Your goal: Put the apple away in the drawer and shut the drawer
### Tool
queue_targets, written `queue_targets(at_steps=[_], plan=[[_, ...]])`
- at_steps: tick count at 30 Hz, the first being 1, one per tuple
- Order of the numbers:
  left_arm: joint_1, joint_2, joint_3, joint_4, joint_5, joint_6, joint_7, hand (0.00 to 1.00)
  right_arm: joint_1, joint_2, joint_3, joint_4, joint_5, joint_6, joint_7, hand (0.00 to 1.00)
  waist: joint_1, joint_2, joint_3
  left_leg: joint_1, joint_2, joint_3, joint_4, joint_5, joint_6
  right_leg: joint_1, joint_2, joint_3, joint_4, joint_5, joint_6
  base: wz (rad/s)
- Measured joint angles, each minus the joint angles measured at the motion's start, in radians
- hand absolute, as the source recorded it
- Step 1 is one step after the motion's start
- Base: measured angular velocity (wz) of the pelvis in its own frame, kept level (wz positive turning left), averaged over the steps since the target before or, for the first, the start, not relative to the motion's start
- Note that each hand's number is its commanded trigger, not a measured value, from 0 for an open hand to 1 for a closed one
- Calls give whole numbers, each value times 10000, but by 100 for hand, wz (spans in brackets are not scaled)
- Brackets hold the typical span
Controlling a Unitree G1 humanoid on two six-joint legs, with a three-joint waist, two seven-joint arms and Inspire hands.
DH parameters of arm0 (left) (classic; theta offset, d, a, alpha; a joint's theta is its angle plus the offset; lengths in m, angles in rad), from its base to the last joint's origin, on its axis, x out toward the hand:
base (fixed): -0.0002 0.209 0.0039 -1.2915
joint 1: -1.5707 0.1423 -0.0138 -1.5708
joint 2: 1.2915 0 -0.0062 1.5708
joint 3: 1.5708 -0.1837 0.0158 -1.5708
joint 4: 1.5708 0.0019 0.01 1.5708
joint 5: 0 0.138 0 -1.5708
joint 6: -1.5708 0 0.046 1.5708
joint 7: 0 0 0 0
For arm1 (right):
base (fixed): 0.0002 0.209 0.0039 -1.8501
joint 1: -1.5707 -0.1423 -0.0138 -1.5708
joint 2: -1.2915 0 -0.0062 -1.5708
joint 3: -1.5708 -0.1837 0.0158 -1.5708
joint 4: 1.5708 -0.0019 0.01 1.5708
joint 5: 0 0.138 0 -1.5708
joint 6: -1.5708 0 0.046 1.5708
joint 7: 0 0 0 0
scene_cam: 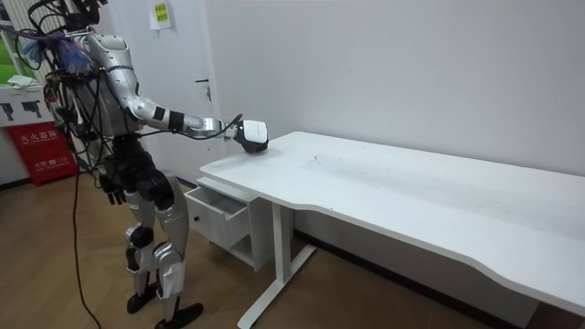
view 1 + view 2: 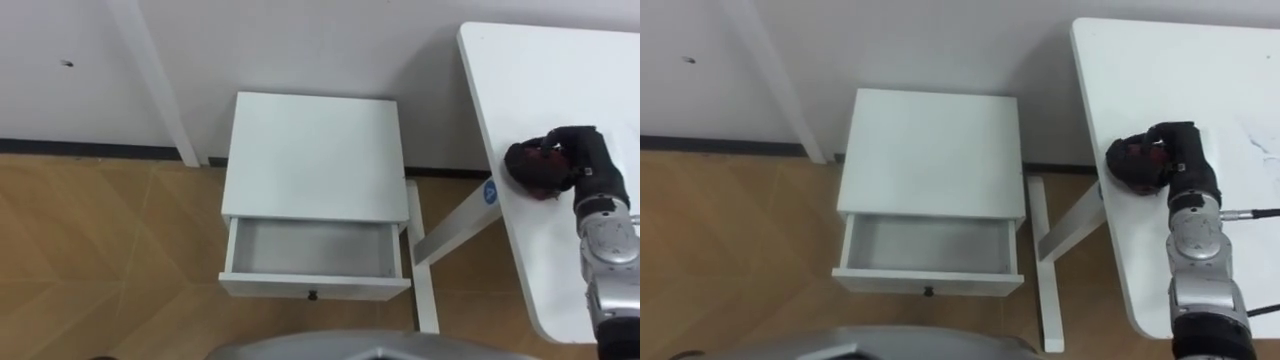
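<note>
A dark red apple [image 2: 532, 170] [image 2: 1134, 164] lies near the left end of the white desk [image 2: 560, 80] [image 2: 1160, 60]. My right hand [image 2: 577, 153] [image 2: 1174, 148] [image 1: 251, 134] rests on the desk, its dark fingers curled round the apple. The white nightstand [image 2: 315, 150] [image 2: 932, 145] stands on the floor to the left of the desk. Its drawer [image 2: 313, 287] [image 2: 928, 282] [image 1: 212, 208] is pulled out and nothing lies inside. My left hand [image 1: 112, 189] hangs at my side in the room view.
The desk's white leg and foot [image 2: 425, 290] [image 2: 1048, 290] stand just right of the open drawer. The nightstand backs onto a white wall, with wooden floor [image 2: 100, 250] to its left. I stand in front of the nightstand, right arm stretched to the desk.
</note>
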Motion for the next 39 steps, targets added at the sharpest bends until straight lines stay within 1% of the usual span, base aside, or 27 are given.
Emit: queue_targets(at_steps=[8, 10, 14, 16, 17, 20, 22, 23, 24, 25, 26, 27, 29, 30, 32, 34, 37, 39], plan=[[-50, -7, -134, 0, -1, 6, -89, 0, -4, 6, 47, -198, -597, 22, 76, 100, 24, 4, -4, -209, -4, -61, 34, -20, 21, -158, -4, -58, 1, 1, 0, 2], [-56, -32, -134, -3, -1, 8, -106, 0, 9, 19, 158, -418, -736, 109, 197, 100, 37, 28, -17, -204, -2, -44, 34, -19, 21, -201, 7, -14, 6, 1, 0, -6], [-210, -19, -530, 0, 5, 98, -140, 0, 100, 38, 775, -1118, -1065, 344, 456, 100, 42, 65, -6, -206, 2, 13, 32, -19, 21, -225, 8, -4, 3, 1, 0, -3], [-321, 8, -755, -3, 23, 96, -180, 0, 101, 78, 1023, -1299, -1183, 346, 652, 100, 50, 65, -6, -186, 1, 23, 27, -19, 21, -209, 9, 11, 3, 1, 0, 0], [-357, 42, -877, -4, 27, 95, -252, 0, 113, 155, 1124, -1444, -1316, 346, 700, 100, 53, 64, -6, -172, 3, 38, 23, -19, 21, -201, 13, 30, 4, 1, 0, 0], [-367, 84, -906, -3, 29, 97, -315, 0, 284, 341, 1498, -1806, -1345, 361, 1029, 100, 141, 67, -5, -163, 4, 55, 24, -19, 21, -203, 13, 50, 4, 1, 0, -2], [-406, 82, -906, -23, 39, 99, -317, 0, 398, 557, 2155, -1887, -1349, 580, 1584, 100, 366, 82, 5, -163, 4, 74, -15, -19, 21, -232, 17, 77, 6, 3, -2, 0], [-416, 81, -906, -23, 61, 99, -319, 0, 417, 594, 2347, -1918, -1358, 646, 1755, 100, 433, 91, 11, -167, 3, 72, -17, -18, 21, -237, 17, 78, 8, 3, -2, 0], [-448, 79, -906, -19, 71, 99, -320, 0, 477, 682, 2627, -2052, -1360, 739, 2098, 100, 534, 129, 37, -180, -3, 59, -19, -18, 22, -240, 15, 78, 5, 5, 0, 4], [-487, 74, -905, -12, 70, 101, -318, 0, 476, 748, 2783, -2193, -1358, 749, 2379, 100, 575, 150, 51, -198, -13, 29, -21, -17, 24, -241, 10, 64, 0, 8, 6, 6], [-530, 74, -911, -10, 67, 100, -315, 0, 475, 801, 2804, -2293, -1359, 755, 2488, 100, 609, 152, 52, -208, -18, 9, -22, -16, 26, -238, 3, 37, 1, 8, 7, 9], [-561, 73, -912, 22, 56, 101, -306, 0, 468, 876, 2846, -2521, -1342, 754, 2623, 100, 683, 206, 82, -224, -24, -20, -20, -15, 28, -237, -3, 12, 0, 8, 8, 6], [-571, 68, -946, 44, 50, 105, -299, 0, 426, 906, 2932, -2700, -1268, 745, 2721, 100, 809, 257, 83, -225, -25, -29, -18, -14, 28, -233, -3, 11, -7, 8, 8, 2], [-548, 80, -1119, 44, 44, 127, -269, 0, 351, 906, 3093, -2713, -1279, 748, 2736, 100, 832, 267, 76, -224, -25, -48, -15, -13, 28, -223, -2, 9, -10, 8, 9, 4], [-529, 64, -1286, 44, 39, 153, -268, 0, 268, 921, 3316, -2713, -1277, 749, 2744, 100, 829, 262, 76, -240, -33, -100, -12, -13, 28, -215, -3, 0, -20, 8, 9, 8], [-522, 46, -1302, 47, 23, 154, -265, 0, 235, 949, 3477, -2714, -1276, 752, 2750, 100, 818, 232, 66, -285, -43, -186, 2, -12, 30, -215, -8, -10, -19, 8, 9, 11], [-541, 16, -1330, 45, 19, 155, -209, 0, 229, 1234, 3480, -2779, -1275, 770, 2750, 100, 826, 212, 67, -305, -44, -192, 6, -12, 30, -220, -10, -30, -21, 8, 9, 2], [-539, 14, -1397, 44, 19, 162, -192, 0, 229, 1279, 3581, -2867, -1273, 776, 2750, 100, 833, 222, 74, -324, -44, -200, 22, -12, 30, -226, -13, -68, -24, 8, 9, 0]])
